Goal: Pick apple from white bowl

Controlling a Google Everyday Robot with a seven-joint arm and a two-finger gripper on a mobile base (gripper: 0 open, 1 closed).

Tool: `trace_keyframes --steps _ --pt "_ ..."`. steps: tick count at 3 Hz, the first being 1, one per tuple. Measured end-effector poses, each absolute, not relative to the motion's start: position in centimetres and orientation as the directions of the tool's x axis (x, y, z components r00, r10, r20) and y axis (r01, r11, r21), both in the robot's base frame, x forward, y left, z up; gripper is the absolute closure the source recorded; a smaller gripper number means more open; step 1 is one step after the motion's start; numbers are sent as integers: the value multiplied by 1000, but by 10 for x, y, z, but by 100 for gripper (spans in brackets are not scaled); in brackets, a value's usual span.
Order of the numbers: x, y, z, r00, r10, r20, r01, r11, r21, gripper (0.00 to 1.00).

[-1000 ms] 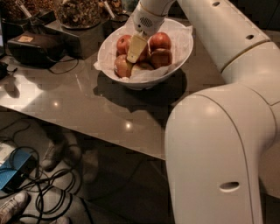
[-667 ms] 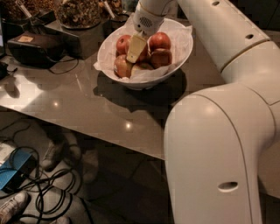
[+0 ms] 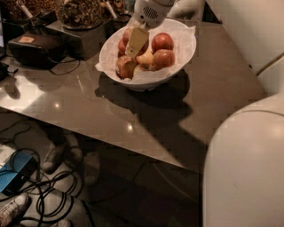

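The white bowl, lined with crinkled white paper, stands on the dark table near its back. It holds several apples. A deep-red glossy apple lies at the back right, with another red one in front of it. A paler yellowish apple sits in the middle and a red-and-yellow one at the front left. My gripper comes down from the top into the left half of the bowl. It partly hides a red apple.
The table carries a black box with cables at the left and containers of dark food at the back. Cables, a blue device and shoes lie on the floor below. My white body fills the lower right.
The gripper has stayed in the left half of the bowl, perhaps a little higher. My white arm and body take up less of the right side of the view.
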State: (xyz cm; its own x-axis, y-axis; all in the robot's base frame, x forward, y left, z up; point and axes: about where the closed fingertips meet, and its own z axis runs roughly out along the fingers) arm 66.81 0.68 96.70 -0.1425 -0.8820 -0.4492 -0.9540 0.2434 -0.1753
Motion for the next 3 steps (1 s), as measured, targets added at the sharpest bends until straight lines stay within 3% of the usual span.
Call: trace_keyframes --steps 3 --pt "573 36 1016 66 -902 -427 -953 70 -294 100"
